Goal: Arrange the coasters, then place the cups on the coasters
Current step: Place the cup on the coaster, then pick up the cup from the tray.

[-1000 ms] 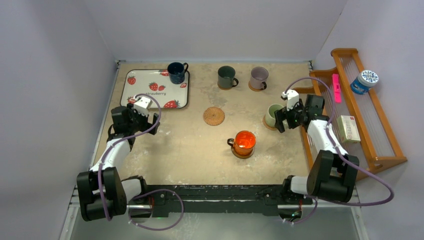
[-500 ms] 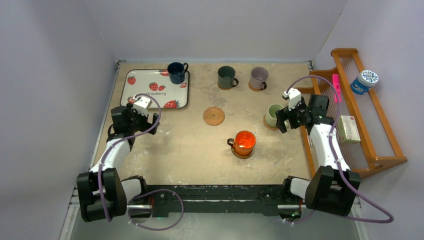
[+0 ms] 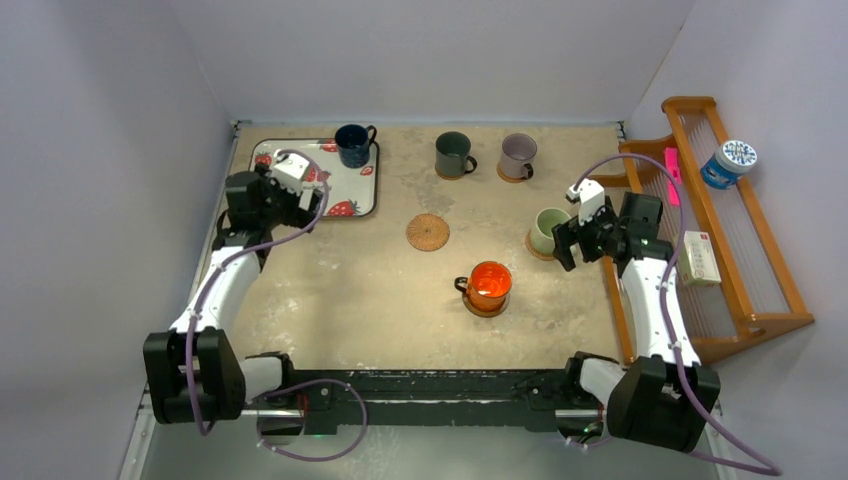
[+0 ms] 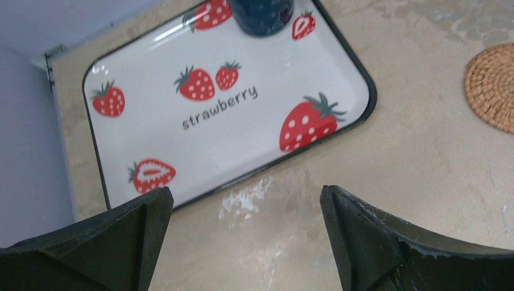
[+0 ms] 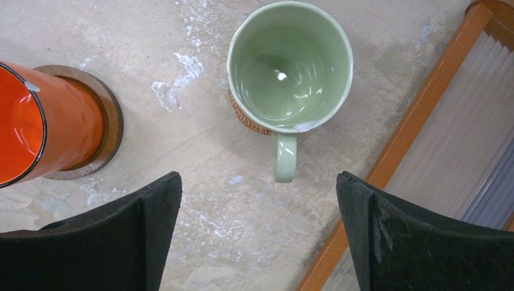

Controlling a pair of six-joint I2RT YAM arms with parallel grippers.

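The tray, at the far-left corner, holds the navy cup at its far-right corner. The pale green cup, empty, stands on a coaster near the right edge, with its handle toward the right gripper. The left gripper and right gripper are both wide and empty.

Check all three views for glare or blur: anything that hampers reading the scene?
Top external: even light, sharp; the orange cup looks oversaturated inside. Left wrist: glare streaks on the glossy tray, print legible. Right wrist: sharp, one small highlight inside the pale green cup.
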